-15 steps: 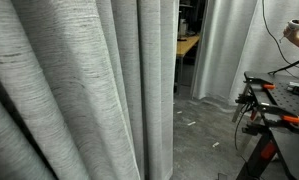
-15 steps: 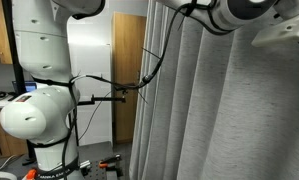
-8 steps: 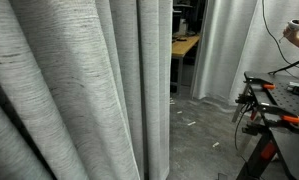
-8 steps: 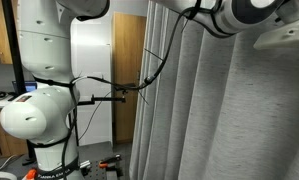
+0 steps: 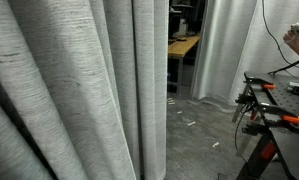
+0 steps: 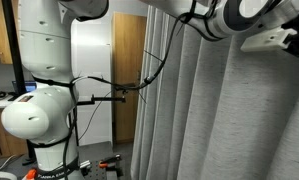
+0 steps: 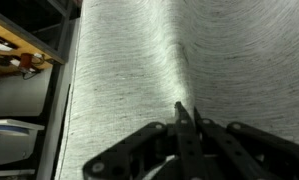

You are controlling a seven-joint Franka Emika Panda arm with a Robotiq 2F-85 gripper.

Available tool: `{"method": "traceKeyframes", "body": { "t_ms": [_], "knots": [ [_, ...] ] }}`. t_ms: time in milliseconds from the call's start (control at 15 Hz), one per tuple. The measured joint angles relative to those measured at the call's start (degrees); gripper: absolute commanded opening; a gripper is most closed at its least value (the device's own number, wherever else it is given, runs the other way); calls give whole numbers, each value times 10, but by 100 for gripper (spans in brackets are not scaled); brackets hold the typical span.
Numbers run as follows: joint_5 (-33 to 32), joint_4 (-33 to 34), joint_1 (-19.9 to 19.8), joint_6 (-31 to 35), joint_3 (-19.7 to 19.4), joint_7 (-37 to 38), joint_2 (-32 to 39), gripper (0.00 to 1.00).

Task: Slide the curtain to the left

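Curtain (image 5: 79,90) edge now further left.
Wrist view alone shows the gripper (image 7: 186,120) clenched on a fold; an exterior view shows the widened gap beside the white curtain (image 5: 224,50).

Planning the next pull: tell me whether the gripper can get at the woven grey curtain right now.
Likely yes: in the wrist view the gripper appears pinched shut on a fold of the curtain.

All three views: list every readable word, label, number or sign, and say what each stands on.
No text can be read.
Curtain: plain weave, no print.
Hand: no marking visible.
White robot base: faint strip of print at its foot, too small to read.
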Motion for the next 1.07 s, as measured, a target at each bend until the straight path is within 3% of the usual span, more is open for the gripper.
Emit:
{"method": "traceKeyframes", "body": {
  "t_ms": [400, 1067],
  "knots": [
    [7, -53, 55, 67, 66, 0, -40, 0],
    [60, -162, 137, 114, 152, -24, -120, 0]
  ]
}}
